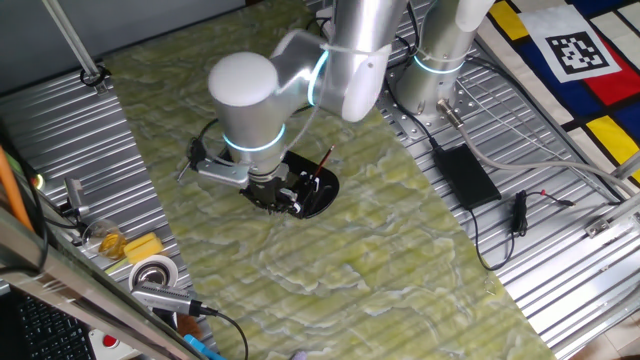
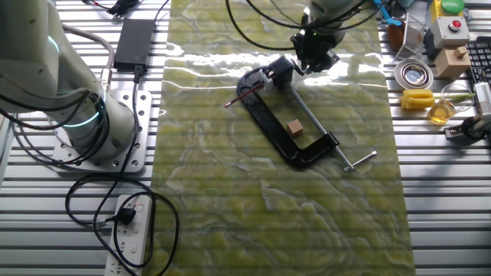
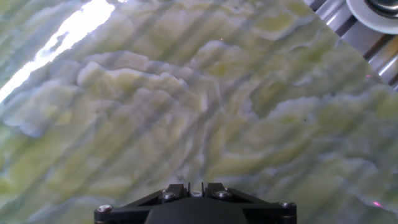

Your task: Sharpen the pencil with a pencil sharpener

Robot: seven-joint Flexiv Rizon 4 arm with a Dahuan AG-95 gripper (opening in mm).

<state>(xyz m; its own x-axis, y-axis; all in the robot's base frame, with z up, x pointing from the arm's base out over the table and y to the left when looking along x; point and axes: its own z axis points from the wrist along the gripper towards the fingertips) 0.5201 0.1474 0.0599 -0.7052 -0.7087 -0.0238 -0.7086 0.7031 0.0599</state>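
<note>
The pencil [image 2: 244, 96], a thin dark red stick, lies across the upper end of a black C-clamp [image 2: 268, 123] on the green marbled mat. Its right end meets a black block [image 2: 278, 71] at the clamp's top. A small tan cube [image 2: 294, 128] sits inside the clamp frame. In one fixed view the pencil [image 1: 326, 160] sticks up behind the clamp [image 1: 318, 190]. My gripper [image 2: 312, 60] hovers just right of the black block, apart from the pencil; it also shows in that fixed view [image 1: 270, 197]. It looks shut and empty. The hand view shows mostly mat.
A black power adapter [image 2: 134, 34] with cables lies at the back left beside the arm's base [image 2: 92, 123]. A tape roll [image 2: 413, 74], a yellow piece [image 2: 418, 98] and a button box [image 2: 449, 27] stand off the mat on the right. A power strip [image 2: 130, 230] lies front left.
</note>
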